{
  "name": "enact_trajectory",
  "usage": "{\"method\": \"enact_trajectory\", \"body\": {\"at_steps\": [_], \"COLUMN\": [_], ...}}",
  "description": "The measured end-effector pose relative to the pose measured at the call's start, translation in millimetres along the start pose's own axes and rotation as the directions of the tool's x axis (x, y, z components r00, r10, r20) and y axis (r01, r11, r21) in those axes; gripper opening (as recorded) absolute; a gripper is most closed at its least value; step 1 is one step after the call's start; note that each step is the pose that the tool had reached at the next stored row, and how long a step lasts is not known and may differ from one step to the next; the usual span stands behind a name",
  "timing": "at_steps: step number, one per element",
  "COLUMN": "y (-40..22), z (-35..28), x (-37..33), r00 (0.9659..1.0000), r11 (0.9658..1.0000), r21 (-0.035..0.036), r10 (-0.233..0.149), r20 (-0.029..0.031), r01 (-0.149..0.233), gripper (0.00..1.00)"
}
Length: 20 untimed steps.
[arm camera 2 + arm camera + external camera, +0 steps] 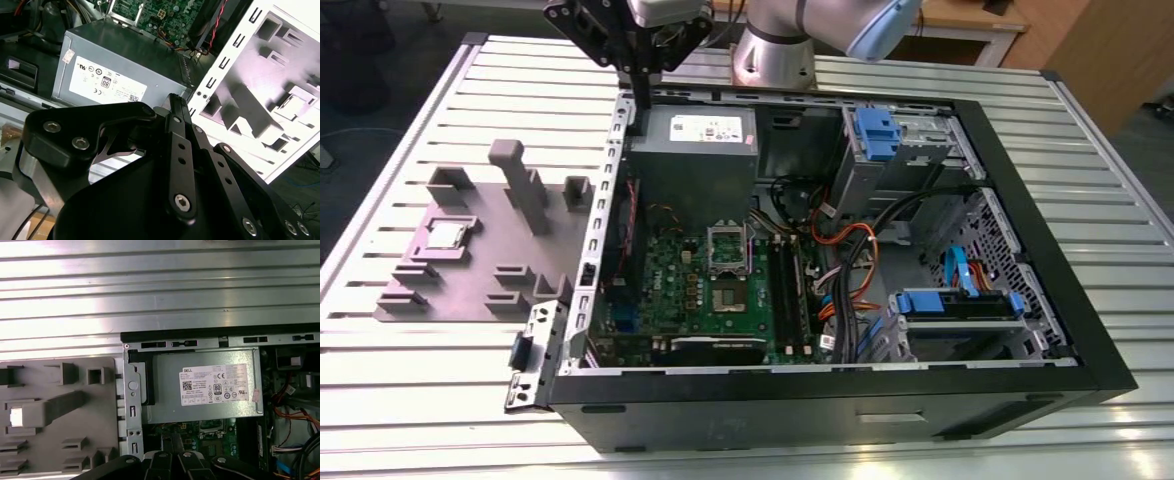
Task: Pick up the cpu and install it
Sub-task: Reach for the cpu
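The cpu (447, 233) is a small silvery square lying in a recess of the grey plastic fixture (520, 260), on the table at the exterior view's left of the open computer case (1014, 200). In the first wrist view the cpu (16, 416) shows as a bright square on the fixture (65, 440). My gripper (642, 95) hangs above the case's far left corner, over the power supply (694, 150), well away from the cpu. Its black fingers (175, 120) are shut together with nothing between them. The motherboard's socket (727, 245) sits open inside the case.
The grey power supply (205, 387) lies directly under the gripper (172, 447). Orange and black cables (847, 270), blue drive brackets (961, 300) and memory slots crowd the case. Upright posts (520, 185) stand on the fixture. The ribbed metal table (440, 380) surrounds everything.
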State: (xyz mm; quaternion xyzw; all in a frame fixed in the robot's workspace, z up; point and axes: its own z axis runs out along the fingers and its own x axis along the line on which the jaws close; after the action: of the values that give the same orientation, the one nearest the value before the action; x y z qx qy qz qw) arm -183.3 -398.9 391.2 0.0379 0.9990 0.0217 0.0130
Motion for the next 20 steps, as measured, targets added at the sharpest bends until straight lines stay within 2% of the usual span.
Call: {"method": "enact_trajectory", "body": {"at_steps": [20], "y": [-0.4], "z": [0.0], "x": [5.4], "r00": [1.0], "r11": [1.0], "r21": [0.0], "r10": [0.0], "r20": [0.0], "r01": [0.0], "gripper": [0.11]}}
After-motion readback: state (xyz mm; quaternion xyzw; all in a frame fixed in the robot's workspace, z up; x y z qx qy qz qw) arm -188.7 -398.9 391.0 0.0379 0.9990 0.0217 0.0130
